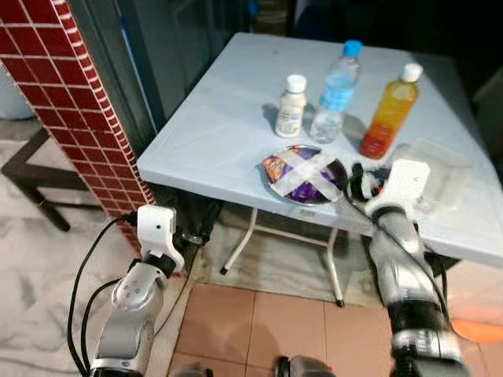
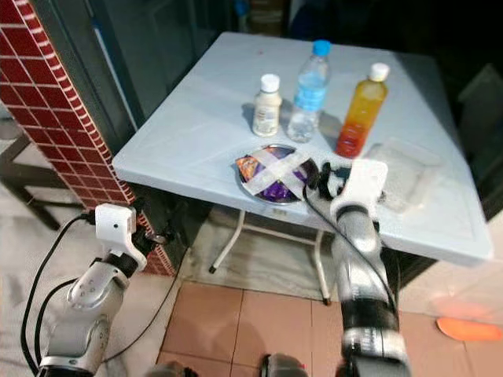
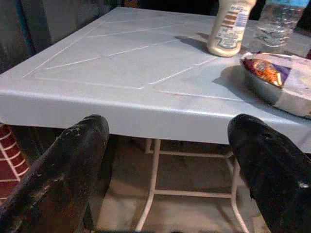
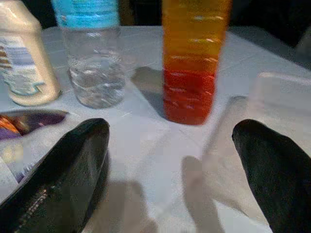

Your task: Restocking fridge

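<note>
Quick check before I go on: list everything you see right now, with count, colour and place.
table: one, pale blue-white, in front of the robot.
small bottle: one, cream with white cap, left of the three bottles.
water bottle: one, clear with blue cap and label, middle.
juice bottle: one, orange to red, white cap, right.
bowl: one, metal, taped across with a white cross, near table edge.
clear container: one, transparent, right of bowl.
brick pillar: one, red, left of table.
left gripper: open, below table edge.
right gripper: open, over the table, facing the juice bottle.
</note>
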### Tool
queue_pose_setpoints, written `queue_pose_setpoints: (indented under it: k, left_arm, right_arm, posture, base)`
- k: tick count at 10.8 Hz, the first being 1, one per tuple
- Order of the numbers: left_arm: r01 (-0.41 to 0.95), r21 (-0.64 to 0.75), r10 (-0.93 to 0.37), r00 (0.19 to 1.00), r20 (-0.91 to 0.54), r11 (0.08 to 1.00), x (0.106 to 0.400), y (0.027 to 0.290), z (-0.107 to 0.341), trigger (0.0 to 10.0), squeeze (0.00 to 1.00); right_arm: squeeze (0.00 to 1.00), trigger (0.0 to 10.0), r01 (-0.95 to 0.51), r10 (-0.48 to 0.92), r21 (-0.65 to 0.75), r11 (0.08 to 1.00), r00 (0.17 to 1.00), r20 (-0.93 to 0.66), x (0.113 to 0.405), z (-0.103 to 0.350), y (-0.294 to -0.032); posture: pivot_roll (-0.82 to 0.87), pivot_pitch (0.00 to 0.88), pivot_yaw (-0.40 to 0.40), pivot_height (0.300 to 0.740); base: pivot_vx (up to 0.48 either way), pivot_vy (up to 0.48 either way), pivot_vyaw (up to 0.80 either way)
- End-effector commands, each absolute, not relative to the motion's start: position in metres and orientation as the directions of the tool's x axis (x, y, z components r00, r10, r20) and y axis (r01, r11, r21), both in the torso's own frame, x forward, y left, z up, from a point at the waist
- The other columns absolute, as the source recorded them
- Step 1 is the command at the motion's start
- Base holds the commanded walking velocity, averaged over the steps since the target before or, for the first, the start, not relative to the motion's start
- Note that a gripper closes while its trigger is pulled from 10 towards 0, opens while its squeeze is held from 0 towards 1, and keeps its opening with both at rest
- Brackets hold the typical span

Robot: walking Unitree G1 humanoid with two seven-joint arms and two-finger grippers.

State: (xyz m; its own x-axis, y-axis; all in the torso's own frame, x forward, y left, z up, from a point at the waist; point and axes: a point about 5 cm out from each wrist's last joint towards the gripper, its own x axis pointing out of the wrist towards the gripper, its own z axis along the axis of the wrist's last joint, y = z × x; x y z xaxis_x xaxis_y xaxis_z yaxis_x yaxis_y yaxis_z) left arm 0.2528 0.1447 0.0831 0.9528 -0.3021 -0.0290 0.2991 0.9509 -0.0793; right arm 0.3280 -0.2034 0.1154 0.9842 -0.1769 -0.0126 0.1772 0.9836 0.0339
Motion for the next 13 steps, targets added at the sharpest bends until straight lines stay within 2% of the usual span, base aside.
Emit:
queue_pose_setpoints:
  k: [1,5,13]
  left_arm:
    - [0.294,-0.058,-0.296,0.955,-0.033,0.954,0.251,0.148,0.085,10.0,0.0]
    - [0.301,-0.047,-0.303,0.952,-0.039,0.952,0.249,0.15,0.086,10.0,0.0]
    - [0.304,-0.058,-0.307,0.95,-0.058,0.951,0.248,0.147,0.083,10.0,0.0]
  right_arm:
    - [0.0,10.0,0.171,-0.171,0.04,0.984,0.985,-0.007,0.333,0.117,-0.203]
    - [0.0,10.0,0.099,-0.097,0.073,0.992,0.995,-0.025,0.348,0.114,-0.192]
    - [0.0,10.0,0.048,-0.02,0.173,0.984,0.986,-0.163,0.349,0.085,-0.176]
  posture:
    - [0.03,0.05,0.03,0.74]
    - [0.04,0.057,0.039,0.74]
    - [0.04,0.062,0.029,0.74]
  base:
    - [0.0,0.0,0.0]
    - [0.0,0.0,0.0]
    - [0.0,0.0,0.0]
